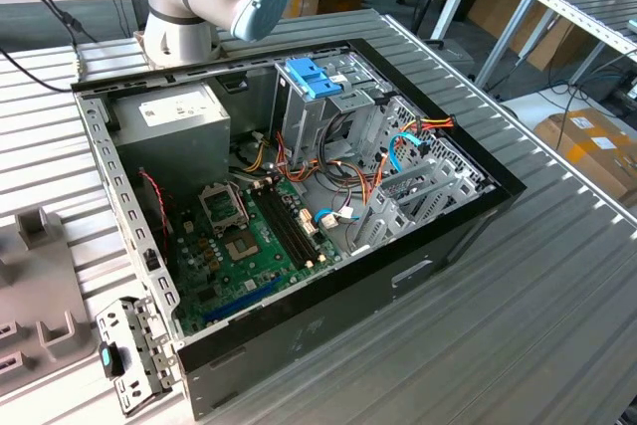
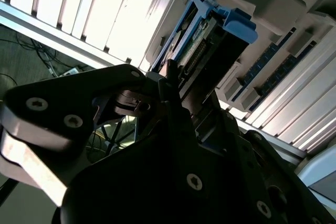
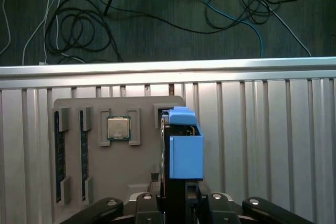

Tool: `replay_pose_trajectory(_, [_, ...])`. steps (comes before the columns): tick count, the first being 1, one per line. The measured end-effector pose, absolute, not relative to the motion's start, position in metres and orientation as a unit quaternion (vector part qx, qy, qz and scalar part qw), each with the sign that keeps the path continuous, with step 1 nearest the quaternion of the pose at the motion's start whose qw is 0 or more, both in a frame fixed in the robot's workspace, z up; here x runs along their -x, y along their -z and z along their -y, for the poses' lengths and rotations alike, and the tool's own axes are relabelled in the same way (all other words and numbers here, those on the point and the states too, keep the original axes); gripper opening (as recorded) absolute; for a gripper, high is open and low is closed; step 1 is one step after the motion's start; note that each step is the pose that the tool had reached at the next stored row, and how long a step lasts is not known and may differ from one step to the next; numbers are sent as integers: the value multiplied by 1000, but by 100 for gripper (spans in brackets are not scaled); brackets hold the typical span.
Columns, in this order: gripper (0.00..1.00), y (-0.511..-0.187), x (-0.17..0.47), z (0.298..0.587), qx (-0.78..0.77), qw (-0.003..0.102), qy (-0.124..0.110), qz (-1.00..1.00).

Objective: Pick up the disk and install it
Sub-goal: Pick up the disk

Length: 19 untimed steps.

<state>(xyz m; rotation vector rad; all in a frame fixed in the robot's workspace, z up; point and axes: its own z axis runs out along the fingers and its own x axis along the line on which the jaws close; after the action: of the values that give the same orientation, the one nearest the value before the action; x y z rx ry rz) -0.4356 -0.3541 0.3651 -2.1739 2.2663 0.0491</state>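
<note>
Hand tight around the disk

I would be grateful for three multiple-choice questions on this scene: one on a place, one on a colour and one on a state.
1. Where is the disk?
A. between the fingers of the gripper
B. flat on the floor
C. on a shelf

2. What colour is the disk's caddy rail?
A. red
B. light blue
C. yellow

3. How is the computer case?
A. closed
B. wrapped in foil
C. open

Answers:
1 A: in both wrist views the disk stands gripped between the fingers.
2 B: the first wrist view shows the rail as light blue.
3 C: in the exterior view the motherboard lies exposed inside the case.
</note>
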Motion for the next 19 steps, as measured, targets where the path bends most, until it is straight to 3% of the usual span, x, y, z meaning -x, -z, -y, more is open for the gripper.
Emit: replay_pose_trajectory(19, [35,-378,436,354,692,0,-16,-722])
